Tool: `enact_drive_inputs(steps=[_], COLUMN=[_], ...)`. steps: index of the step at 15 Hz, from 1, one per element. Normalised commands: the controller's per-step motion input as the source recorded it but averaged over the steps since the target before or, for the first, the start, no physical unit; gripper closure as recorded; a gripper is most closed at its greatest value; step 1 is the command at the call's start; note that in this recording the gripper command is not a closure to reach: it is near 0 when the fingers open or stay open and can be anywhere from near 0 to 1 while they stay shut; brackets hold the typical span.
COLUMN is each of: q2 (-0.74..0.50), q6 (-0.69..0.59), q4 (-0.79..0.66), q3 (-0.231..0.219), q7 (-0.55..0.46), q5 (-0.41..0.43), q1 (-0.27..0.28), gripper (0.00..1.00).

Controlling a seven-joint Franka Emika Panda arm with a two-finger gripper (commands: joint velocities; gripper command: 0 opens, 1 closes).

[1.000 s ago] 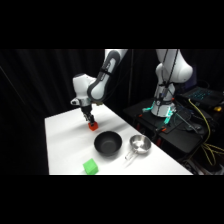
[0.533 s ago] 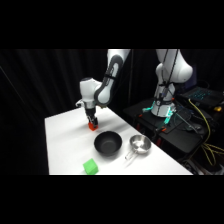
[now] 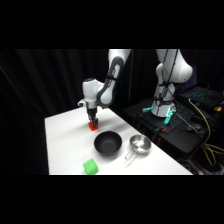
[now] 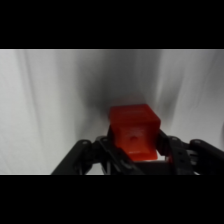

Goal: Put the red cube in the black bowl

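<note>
Pincer (image 3: 93, 121) down at the far part of the white table (image 3: 65, 150), where I have it closed in on the red cube (image 3: 92, 126); in the wrist view the cube (image 4: 133, 131) fills the gap between the two black fingers (image 4: 111, 150), one on either side of it, and I cannot tell whether it rests on the tabletop or is just off it. I read the far edge of the table as near behind the pincer, with black curtain beyond. Bare white surface runs to the left of the cube as far as the left edge, and more of it lies toward the near edge.

To the near right of the cube sits the black bowl (image 3: 107, 143), apart from it, with a strip of bare table between them. I see nothing inside the bowl, though its dark inside hides detail. Just right of it is the silver metal pan (image 3: 140, 144), close to the table's right edge; it looks empty too, and the two rims are near each other without clearly touching. Green cube (image 3: 90, 167) stands alone by the near edge, to the near left of the black bowl.
</note>
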Motion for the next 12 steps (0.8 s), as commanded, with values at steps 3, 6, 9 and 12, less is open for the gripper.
enact_drive_inputs(steps=[3,6,9,12], q2=[-0.29,-0.55,-0.69,-0.59], q6=[-0.03,-0.36,-0.55,-0.56], q4=[-0.2,-0.25,-0.19,-0.06], q3=[0.001,0.079,-0.003,-0.104], q7=[0.15,0.12,0.18,0.28], q5=[-0.075,0.052,0.087,0.018], q1=[-0.024,-0.052,0.058,0.196], gripper=[1.0,1.0,1.0,1.0])
